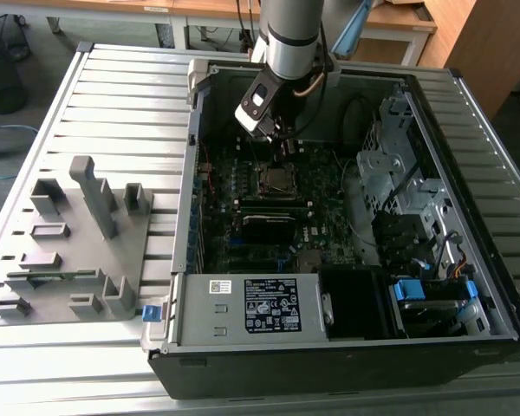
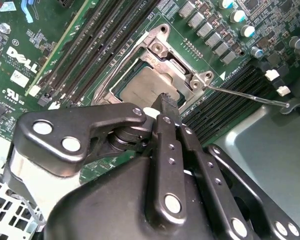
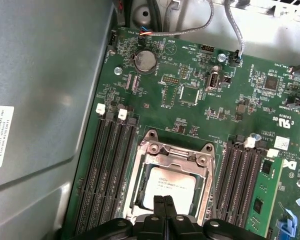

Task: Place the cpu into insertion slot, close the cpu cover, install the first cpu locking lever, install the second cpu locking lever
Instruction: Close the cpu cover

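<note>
The cpu (image 3: 171,184), a flat silver-grey square, lies in the insertion slot (image 1: 277,179) on the green motherboard inside the open computer case. The cpu cover (image 3: 177,151), a metal frame plate, lies flat down around the chip in both wrist views. A thin locking lever (image 2: 250,96) sticks out sideways from the socket's corner, unlatched. My gripper (image 3: 164,201) hangs just above the chip's edge, fingers shut together with nothing between them. The same gripper (image 2: 165,100) has its tip over the cover's rim. In the exterior view the gripper (image 1: 282,143) hangs just beyond the socket.
Long black memory slots (image 3: 106,170) flank the socket on both sides. Cables (image 3: 190,30) run along the board's edge. A power supply (image 1: 260,308) and drive cages (image 1: 399,182) fill the case. A grey fixture plate (image 1: 69,251) with blocks stands at the exterior view's left.
</note>
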`<state>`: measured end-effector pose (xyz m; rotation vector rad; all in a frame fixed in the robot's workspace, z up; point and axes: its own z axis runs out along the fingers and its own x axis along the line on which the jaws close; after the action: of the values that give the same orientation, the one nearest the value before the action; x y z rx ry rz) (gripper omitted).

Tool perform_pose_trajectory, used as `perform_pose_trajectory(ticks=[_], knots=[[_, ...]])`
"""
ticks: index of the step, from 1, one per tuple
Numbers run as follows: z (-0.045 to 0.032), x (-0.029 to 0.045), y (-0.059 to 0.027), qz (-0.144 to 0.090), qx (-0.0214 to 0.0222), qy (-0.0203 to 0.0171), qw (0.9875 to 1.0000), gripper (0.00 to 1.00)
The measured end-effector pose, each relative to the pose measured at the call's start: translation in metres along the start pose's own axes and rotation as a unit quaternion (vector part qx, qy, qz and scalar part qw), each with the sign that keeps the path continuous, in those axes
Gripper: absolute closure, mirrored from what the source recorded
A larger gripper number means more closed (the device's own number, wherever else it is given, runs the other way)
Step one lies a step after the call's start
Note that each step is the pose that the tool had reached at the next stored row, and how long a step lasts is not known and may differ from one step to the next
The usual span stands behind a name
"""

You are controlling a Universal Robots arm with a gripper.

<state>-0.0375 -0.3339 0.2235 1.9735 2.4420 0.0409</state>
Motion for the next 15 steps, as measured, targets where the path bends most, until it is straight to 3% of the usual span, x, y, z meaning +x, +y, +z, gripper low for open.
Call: perform_pose_trajectory(ticks=[13, 15], knots=[[0.0000, 0.0000, 0.0000, -0.006, 0.0001, 0.0001, 1.0000, 0.89], [0.0001, 0.0000, 0.0000, -0.015, 0.0003, 0.0003, 0.9999, 0.89]])
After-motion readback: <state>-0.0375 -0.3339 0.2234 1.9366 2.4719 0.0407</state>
